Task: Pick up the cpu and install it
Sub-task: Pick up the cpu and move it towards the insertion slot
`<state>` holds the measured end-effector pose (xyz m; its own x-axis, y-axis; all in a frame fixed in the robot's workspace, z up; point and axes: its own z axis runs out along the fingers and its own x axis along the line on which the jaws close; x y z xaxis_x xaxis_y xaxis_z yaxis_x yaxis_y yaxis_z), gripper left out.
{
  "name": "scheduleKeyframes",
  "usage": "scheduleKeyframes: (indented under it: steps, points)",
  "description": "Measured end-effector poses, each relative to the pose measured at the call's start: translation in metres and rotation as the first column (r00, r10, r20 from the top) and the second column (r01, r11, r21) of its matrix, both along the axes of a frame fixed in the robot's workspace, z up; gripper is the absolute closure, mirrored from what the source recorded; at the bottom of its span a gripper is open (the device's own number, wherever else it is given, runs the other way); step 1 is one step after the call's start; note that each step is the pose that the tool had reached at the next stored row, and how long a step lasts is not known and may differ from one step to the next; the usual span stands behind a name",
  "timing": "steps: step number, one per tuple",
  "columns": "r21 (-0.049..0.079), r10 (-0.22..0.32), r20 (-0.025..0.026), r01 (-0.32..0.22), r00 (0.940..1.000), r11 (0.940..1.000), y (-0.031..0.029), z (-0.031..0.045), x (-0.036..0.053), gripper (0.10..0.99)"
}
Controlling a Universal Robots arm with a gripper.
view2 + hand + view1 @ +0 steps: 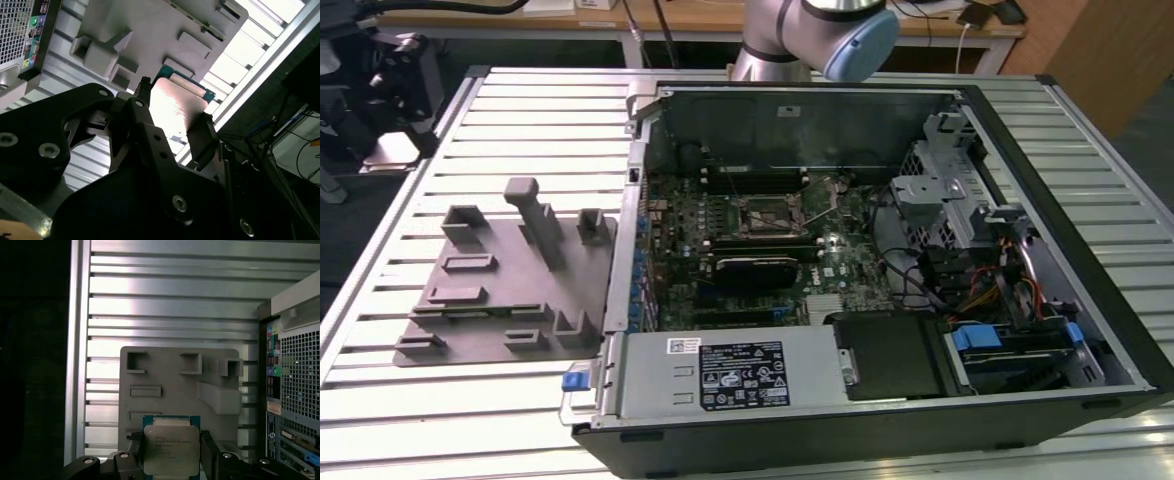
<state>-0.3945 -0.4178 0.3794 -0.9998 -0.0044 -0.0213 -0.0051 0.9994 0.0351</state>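
Observation:
The cpu [170, 451], a flat square chip with a shiny silver top and a blue-green rim, sits between the black fingers [208, 446] of my gripper [170, 441], which is shut on it. In the second wrist view the same cpu [176, 107] shows its bright face, with one fingertip on each of two opposite edges of it in my gripper [175, 102]. It hangs well above the grey moulded holder tray [180, 390]. In the exterior view the motherboard socket [767, 213] lies open inside the computer case [1067, 260], with its lever raised.
The grey holder tray [507, 280] lies on the slatted metal table [520, 110] at the exterior view's left of the case. The arm [821, 35] rises behind the case. A black heatsink block [754, 270], power supply [734, 375] and drive cage [947, 190] crowd the inside.

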Motion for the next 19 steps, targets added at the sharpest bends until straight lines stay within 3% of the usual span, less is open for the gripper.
scheduleKeyframes:
  steps: [19]
  points:
    - [0.0,0.0,0.0,0.0,1.0,1.0,0.0,0.0,0.0287,0.545]
